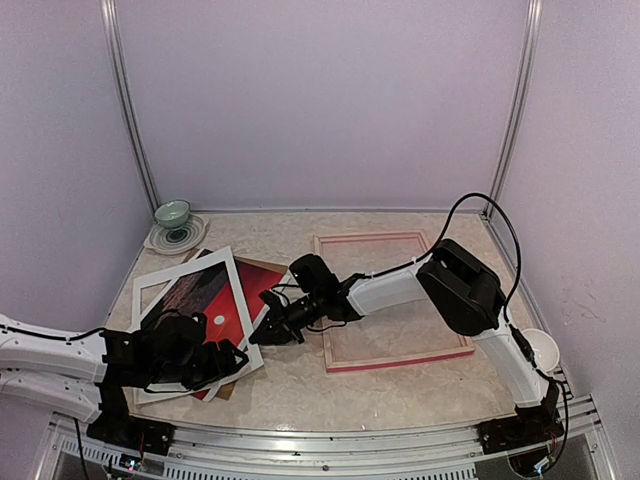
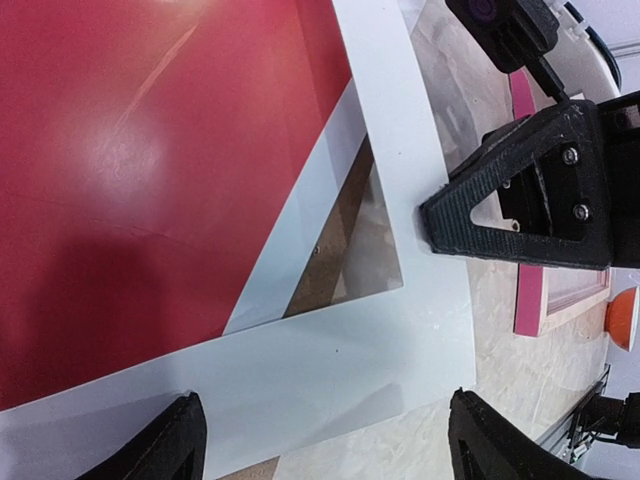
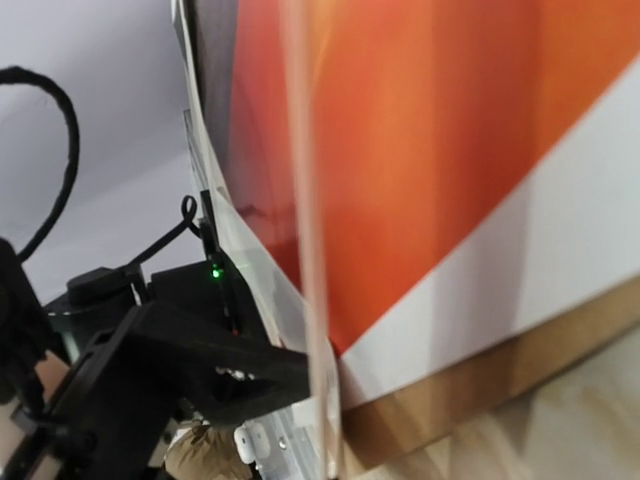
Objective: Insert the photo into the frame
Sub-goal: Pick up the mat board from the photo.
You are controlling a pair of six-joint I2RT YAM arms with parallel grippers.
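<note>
The photo, red with a small white sun, lies at the table's left under a white mat board, and fills the left wrist view. The frame, pink-railed, lies flat to the right of it. My right gripper reaches left across the frame and is shut on the mat board's right edge. The right wrist view shows that edge end-on beside one black finger, with the photo behind. My left gripper hangs open over the mat board's near corner, holding nothing.
A brown backing board lies under the photo and mat. A green bowl on a round coaster stands at the back left. A white bowl sits by the right arm's base. Pale walls enclose the table.
</note>
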